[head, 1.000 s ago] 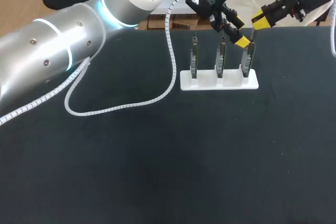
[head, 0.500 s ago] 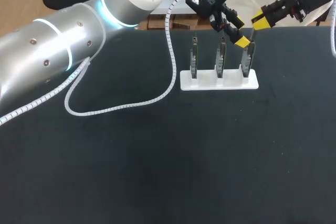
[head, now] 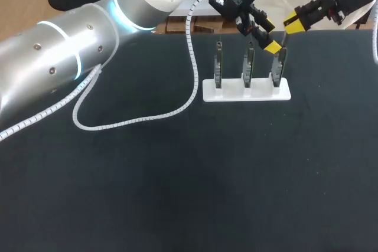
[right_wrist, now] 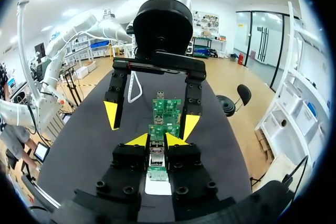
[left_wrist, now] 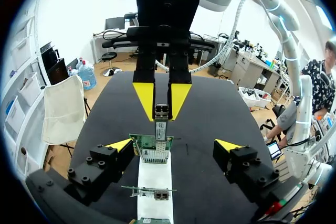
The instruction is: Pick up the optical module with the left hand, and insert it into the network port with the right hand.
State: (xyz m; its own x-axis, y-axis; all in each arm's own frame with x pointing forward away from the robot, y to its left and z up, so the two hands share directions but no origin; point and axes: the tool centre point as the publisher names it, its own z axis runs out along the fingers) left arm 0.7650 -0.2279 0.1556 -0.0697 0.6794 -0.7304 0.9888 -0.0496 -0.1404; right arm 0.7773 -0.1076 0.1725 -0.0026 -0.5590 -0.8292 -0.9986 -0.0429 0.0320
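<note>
The optical module point(left_wrist: 160, 117) is hanging upright between the two yellow-tipped fingers of the right gripper point(left_wrist: 161, 100), which are pressing on it from both sides. Its lower end is meeting the metal network port point(left_wrist: 156, 155) on the top edge of the right-end circuit board point(left_wrist: 137, 141). How deep it is sitting in the port cannot be told.

The left gripper point(left_wrist: 174, 145) is standing open, with its fingers spread wide on either side of that same board and touching nothing.

This board is standing upright in a white base point(head: 247, 91), in a row with the middle board point(head: 249, 63) and the left-end board point(head: 218, 66). The base is lying on the far part of the black table point(head: 177, 175), right of centre.

The left arm point(head: 88, 45) is coming in from the left and reaching across to the far side. Its white coiled cable point(head: 136, 119) is looping down onto the table left of the base.
</note>
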